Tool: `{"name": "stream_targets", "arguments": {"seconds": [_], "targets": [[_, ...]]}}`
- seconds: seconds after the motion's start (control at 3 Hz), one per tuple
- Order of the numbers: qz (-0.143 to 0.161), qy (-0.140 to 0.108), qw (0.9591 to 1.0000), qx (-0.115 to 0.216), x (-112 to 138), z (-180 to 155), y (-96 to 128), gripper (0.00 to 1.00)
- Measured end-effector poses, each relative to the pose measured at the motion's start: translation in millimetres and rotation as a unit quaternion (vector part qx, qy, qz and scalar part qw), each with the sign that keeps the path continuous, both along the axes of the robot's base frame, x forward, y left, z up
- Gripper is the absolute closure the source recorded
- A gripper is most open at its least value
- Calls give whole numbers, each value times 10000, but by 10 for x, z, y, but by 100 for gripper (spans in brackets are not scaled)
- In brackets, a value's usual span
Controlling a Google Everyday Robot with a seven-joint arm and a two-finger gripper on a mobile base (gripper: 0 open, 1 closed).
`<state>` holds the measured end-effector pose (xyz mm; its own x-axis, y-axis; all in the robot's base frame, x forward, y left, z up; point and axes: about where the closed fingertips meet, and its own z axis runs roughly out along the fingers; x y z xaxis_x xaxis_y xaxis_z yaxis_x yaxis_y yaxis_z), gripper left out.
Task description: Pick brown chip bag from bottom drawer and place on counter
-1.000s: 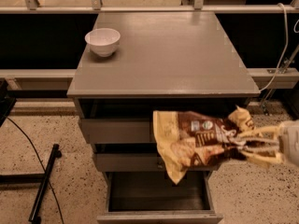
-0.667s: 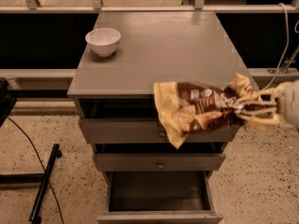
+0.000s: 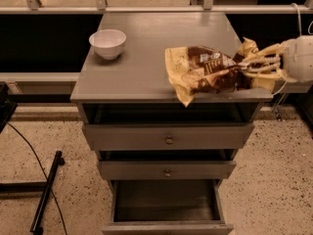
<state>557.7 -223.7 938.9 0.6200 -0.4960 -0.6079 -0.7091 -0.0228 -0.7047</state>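
The brown chip bag (image 3: 208, 72) hangs crumpled in the air over the front right part of the counter (image 3: 146, 58), its tan end drooping past the front edge. My gripper (image 3: 252, 65) comes in from the right and is shut on the bag's right end. The bottom drawer (image 3: 167, 204) is pulled out below, its dark inside showing no objects.
A white bowl (image 3: 107, 43) stands on the counter's back left. Two shallower drawers with round knobs (image 3: 169, 140) are shut above the open one. A black stand leg and cable (image 3: 46, 192) lie on the speckled floor at the left. A railing runs behind the cabinet.
My gripper has lifted the chip bag from in front of the drawers up to counter height and over the counter's front right part.
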Motion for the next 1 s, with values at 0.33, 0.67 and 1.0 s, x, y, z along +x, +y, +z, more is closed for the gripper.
{"name": "stream_targets", "arguments": {"seconds": [0.33, 0.67, 1.0], "targets": [[-167, -49, 9995, 276, 474, 124, -99, 100], [-525, -25, 9977, 437, 850, 169, -166, 100], [-1111, 59, 9923, 538, 1136, 194, -219, 100]]}}
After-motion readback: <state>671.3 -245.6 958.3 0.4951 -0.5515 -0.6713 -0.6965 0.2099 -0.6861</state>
